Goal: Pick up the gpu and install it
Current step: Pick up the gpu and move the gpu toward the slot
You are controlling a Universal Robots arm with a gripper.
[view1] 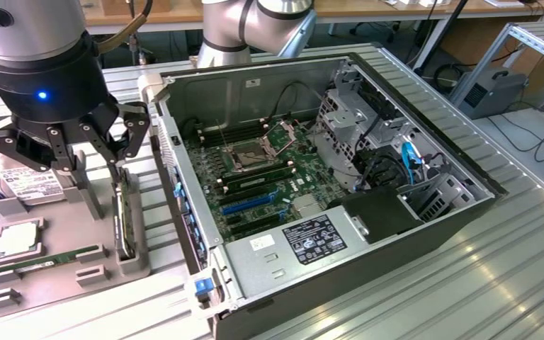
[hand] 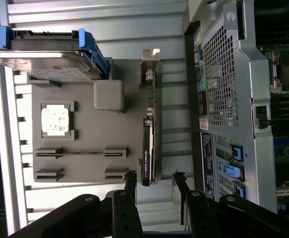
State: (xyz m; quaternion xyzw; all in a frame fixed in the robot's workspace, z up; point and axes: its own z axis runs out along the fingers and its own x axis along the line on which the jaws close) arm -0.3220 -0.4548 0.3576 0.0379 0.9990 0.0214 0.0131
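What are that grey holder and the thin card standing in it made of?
The grey holder looks like matte plastic: even dull grey, no glint. The gpu seems to be a dark circuit board, possibly fibreglass, with a pale bare-metal end bracket.

Universal Robots arm [view1: 253, 21]: silver-grey tubular segments with rounded joint caps, black cylindrical wrist housing [view1: 45, 74] bearing a small blue lit dot [view1: 42, 94], black linkage-type gripper [hand: 153, 174] with silver pivot pins [hand: 89, 199], possibly a tan cable [view1: 125, 32] alongside.

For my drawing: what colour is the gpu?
The gpu is black, its bracket silver; wrist view shows best.
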